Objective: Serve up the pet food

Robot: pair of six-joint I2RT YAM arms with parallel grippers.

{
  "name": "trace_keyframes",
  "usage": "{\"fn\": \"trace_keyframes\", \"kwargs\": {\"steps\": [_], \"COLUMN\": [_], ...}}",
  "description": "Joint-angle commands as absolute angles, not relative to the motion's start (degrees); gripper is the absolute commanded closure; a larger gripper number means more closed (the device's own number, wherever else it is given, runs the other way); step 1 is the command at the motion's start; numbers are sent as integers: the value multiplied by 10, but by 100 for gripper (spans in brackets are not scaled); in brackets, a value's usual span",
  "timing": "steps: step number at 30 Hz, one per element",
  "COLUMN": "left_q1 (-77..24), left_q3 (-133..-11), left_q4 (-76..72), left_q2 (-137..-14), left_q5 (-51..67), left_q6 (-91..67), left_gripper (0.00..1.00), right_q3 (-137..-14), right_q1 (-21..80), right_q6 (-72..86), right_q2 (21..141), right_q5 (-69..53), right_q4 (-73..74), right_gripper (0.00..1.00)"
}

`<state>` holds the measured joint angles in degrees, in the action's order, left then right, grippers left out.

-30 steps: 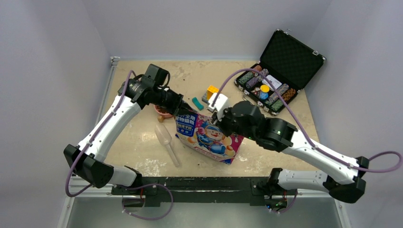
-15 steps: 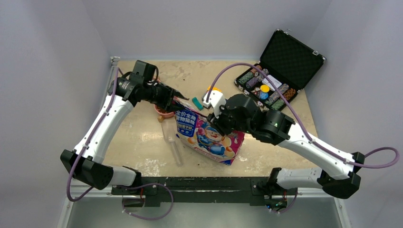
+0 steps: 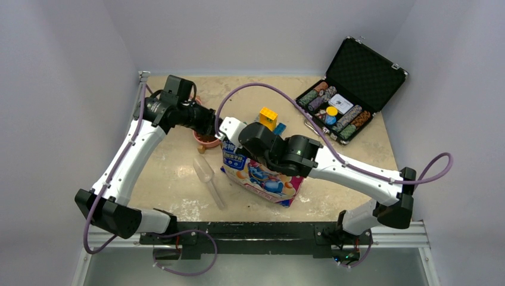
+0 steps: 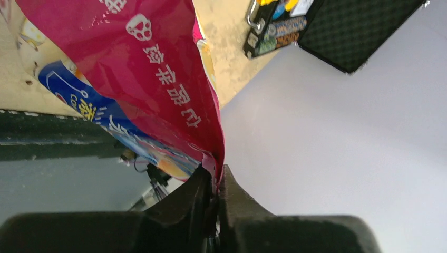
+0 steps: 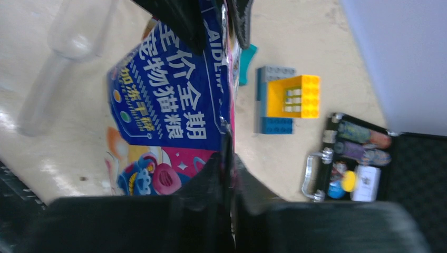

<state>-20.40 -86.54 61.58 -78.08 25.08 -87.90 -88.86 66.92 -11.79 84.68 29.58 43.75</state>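
The pet food itself is hidden inside its glossy pink-and-blue bag (image 3: 262,176), which stands at the table's middle. My left gripper (image 3: 215,127) reaches in from the left and is shut on the bag's top edge; in the left wrist view the pink foil (image 4: 153,68) is pinched between the jaws of the left gripper (image 4: 217,178). My right gripper (image 3: 228,139) is right beside it at the same top left corner. In the right wrist view the right gripper (image 5: 230,158) is shut on the edge of the bag (image 5: 168,100), with the left gripper's fingers (image 5: 182,21) opposite.
A reddish bowl (image 3: 205,140) sits just left of the bag, under the left gripper. A clear plastic scoop (image 3: 208,177) lies in front of it. Yellow and blue blocks (image 3: 267,118) lie behind the bag. An open black case of poker chips (image 3: 339,110) stands at the back right.
My right gripper let go, swung left along the bag's top and shut again next to the left gripper. The left gripper opened briefly and closed again on the bag's corner.
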Motion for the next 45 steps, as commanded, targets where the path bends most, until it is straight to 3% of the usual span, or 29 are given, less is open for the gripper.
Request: {"fn": "trace_keyframes", "kwargs": {"steps": [1,6,10,16,17,19,20,21,25,27,33,38,45], "left_q1": [-191,-188,-172,-153,-153,-153,-153,-153,-153,-153,-133,-102,-99], "left_q3": [-845,-871,-948,-950,-947,-935,-928,-919,-901,-903,-917,-930,-920], "left_q4": [579,617,700,709,707,696,685,679,670,686,734,754,752], "left_q2": [-759,-775,-793,-789,-785,-777,-772,-769,-762,-762,-775,-781,-773], "left_q5": [242,221,187,197,199,205,209,215,230,225,183,167,189], "left_q6": [-869,-863,-829,-818,-821,-828,-833,-839,-854,-858,-849,-833,-829], "left_gripper": [96,100,100,100,100,100,100,100,100,100,100,100,100], "right_q3": [-880,-789,-772,-745,-746,-744,-741,-742,-753,-764,-738,-649,-632], "right_q1": [671,661,655,650,650,650,650,650,650,650,650,638,612], "right_q6": [-89,-6,12,15,15,9,4,3,-6,-11,67,130,150], "right_q2": [746,656,642,625,626,623,621,621,638,645,569,445,433], "right_q5": [302,161,174,170,170,175,176,176,201,233,318,256,206], "right_q4": [481,469,484,505,513,521,519,520,527,534,605,588,533], "right_gripper": [100,100,100,100,94,71,55,49,68,99,100,100,100]}}
